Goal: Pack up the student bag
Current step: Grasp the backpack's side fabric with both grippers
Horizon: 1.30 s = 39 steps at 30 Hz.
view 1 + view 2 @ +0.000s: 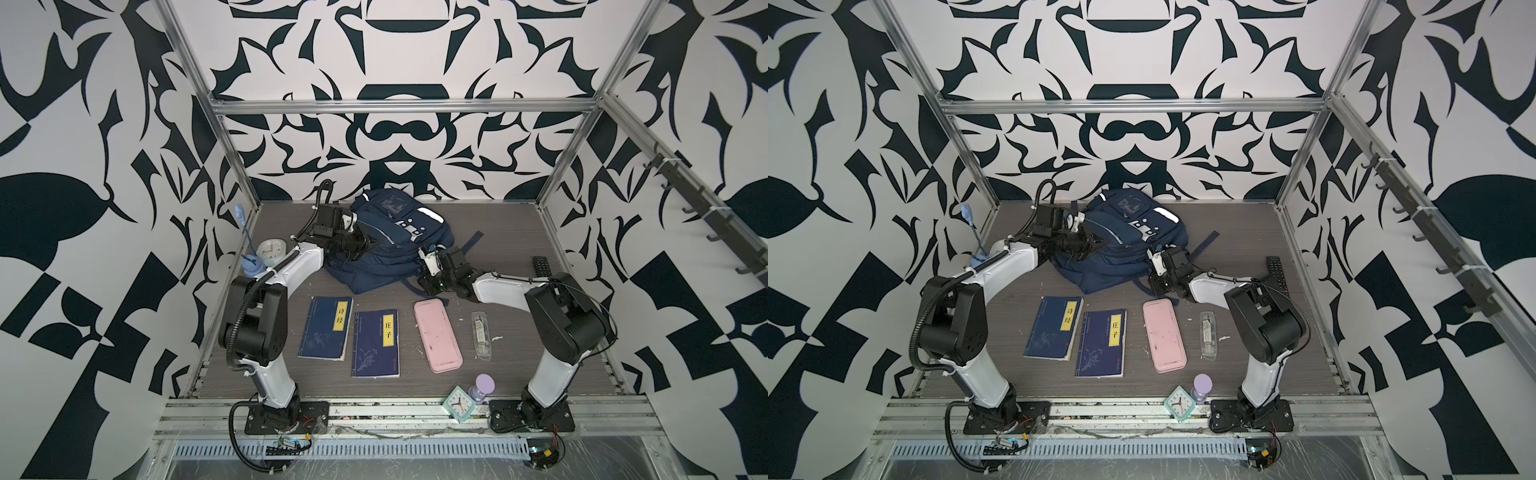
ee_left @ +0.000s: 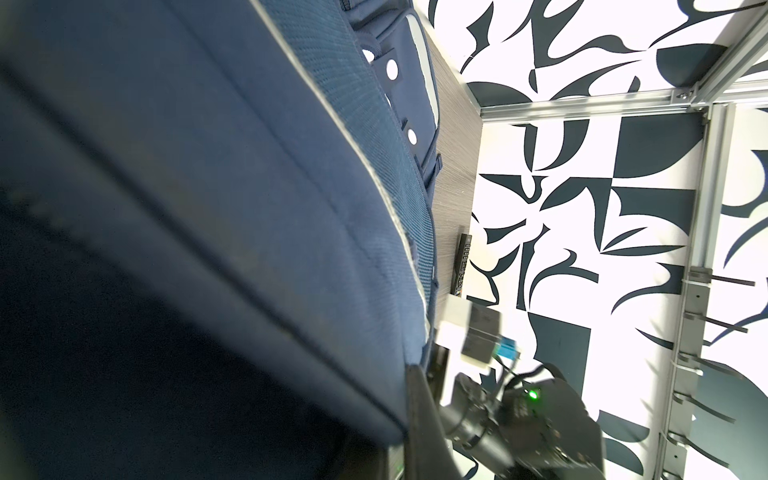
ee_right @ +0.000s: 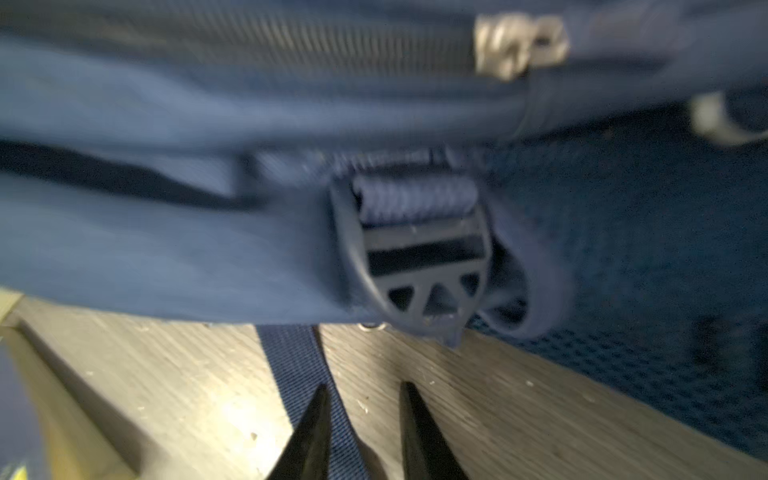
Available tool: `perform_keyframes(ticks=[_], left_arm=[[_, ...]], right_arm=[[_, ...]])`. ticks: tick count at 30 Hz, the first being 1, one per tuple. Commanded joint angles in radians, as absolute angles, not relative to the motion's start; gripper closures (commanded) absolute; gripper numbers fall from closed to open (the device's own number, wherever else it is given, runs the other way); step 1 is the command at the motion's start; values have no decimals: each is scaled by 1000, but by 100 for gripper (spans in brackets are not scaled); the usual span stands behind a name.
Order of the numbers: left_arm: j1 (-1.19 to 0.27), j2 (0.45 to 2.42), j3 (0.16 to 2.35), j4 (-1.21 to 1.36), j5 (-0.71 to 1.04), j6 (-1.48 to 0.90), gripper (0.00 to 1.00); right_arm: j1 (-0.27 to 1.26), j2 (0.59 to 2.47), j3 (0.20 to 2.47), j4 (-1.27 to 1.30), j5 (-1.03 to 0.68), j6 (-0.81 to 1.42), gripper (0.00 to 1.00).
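Opening the student bag looks to be the step in hand; it lies at the back middle of the tabletop, front pockets up.

Nothing appears packed: two blue books, a pink case and a clear case lie in a row nearer the front. The next move probably calls for a grip on the zip slider while the other arm steadies the fabric. The left arm reaches forward and bends in to the bag's left side. The left gripper is closed tight against the cloth, though I cannot tell whether it pinches any. The right arm lies low at the near right corner. The right gripper has its jaws narrowly parted and holds nothing, its tips over a loose strap below the buckle.
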<state>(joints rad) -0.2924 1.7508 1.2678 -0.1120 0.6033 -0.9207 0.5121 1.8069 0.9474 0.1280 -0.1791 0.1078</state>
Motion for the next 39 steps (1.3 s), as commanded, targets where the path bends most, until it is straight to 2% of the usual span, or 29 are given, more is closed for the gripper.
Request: perform_keyframes(ticks=[1, 18, 24, 27, 35, 37, 39], left_arm=[[-284, 1736, 1310, -18, 624, -915, 100], [-284, 1730, 1310, -29, 629, -915, 100], [-283, 1734, 1316, -31, 627, -916, 100], [-283, 1738, 1319, -31, 630, -916, 100], [-282, 1734, 1315, -30, 633, -916, 100], [-282, 1732, 1312, -28, 632, -917, 100], [-282, 1730, 1309, -25, 633, -917, 100]], right_arm=[[517, 1831, 1006, 150, -184, 106, 65], [515, 1889, 1113, 117, -164, 68, 69], [515, 1904, 1122, 107, -170, 61, 78], [513, 1904, 1117, 112, -171, 60, 80], [514, 1904, 1108, 131, -125, 45, 61], [513, 1908, 1113, 132, -124, 43, 62], [513, 1917, 1123, 129, -130, 43, 68]])
